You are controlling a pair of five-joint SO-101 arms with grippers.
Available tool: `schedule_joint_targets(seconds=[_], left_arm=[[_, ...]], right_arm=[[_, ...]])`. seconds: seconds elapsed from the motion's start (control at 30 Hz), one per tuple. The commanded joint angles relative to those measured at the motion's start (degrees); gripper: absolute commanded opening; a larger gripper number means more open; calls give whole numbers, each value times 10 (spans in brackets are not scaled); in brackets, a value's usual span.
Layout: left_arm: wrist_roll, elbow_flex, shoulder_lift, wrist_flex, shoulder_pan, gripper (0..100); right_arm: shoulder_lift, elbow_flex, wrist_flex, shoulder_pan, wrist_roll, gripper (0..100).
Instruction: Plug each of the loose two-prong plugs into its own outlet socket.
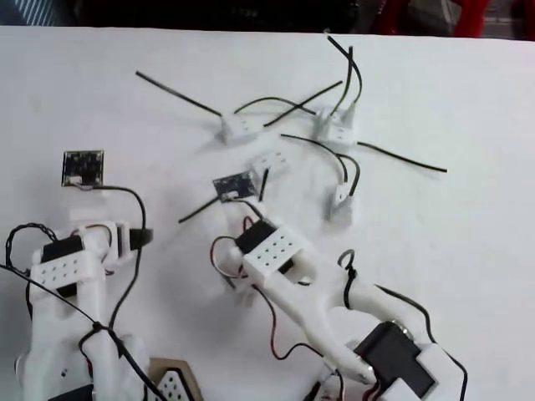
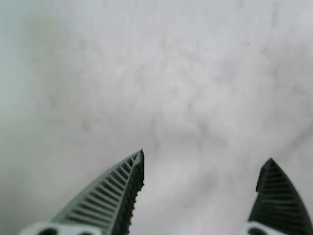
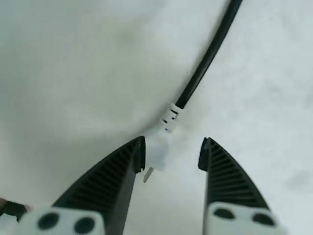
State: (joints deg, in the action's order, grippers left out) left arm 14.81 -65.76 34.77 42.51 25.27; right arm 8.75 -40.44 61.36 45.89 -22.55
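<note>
My right gripper (image 3: 173, 140) is open, low over the white table. A small white two-prong plug (image 3: 157, 152) lies between its fingers, close to one finger and apart from the other. The plug's black cord (image 3: 205, 61) runs away from the gripper. Over bare table, my left gripper (image 2: 205, 156) is open with nothing between its fingers. In the high view, white socket blocks (image 1: 241, 127) (image 1: 334, 129) with black cords sit toward the back. Two smaller white pieces (image 1: 269, 163) (image 1: 343, 196) lie nearer the right arm's wrist (image 1: 232, 185).
Loose black cords (image 1: 401, 157) fan out around the white blocks at the back centre. The left arm's wrist board (image 1: 84, 167) hangs over the table's left side. Arm cables (image 1: 134, 242) trail near both bases. A dark edge (image 1: 251, 12) bounds the far side of the table.
</note>
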Motion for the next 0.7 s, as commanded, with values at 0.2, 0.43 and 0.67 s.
schedule_joint_targets(seconds=[0.2,0.43,0.67], left_arm=[[-1,0,15,-11,6,358],[-1,0,15,-11,6,358],[-1,0,15,-11,6,358]], right_arm=[[5,-18,-8,-12,-2,176],[-97,-7,-44,46,-6,176],[-104,-7,-55,74,-6,175]])
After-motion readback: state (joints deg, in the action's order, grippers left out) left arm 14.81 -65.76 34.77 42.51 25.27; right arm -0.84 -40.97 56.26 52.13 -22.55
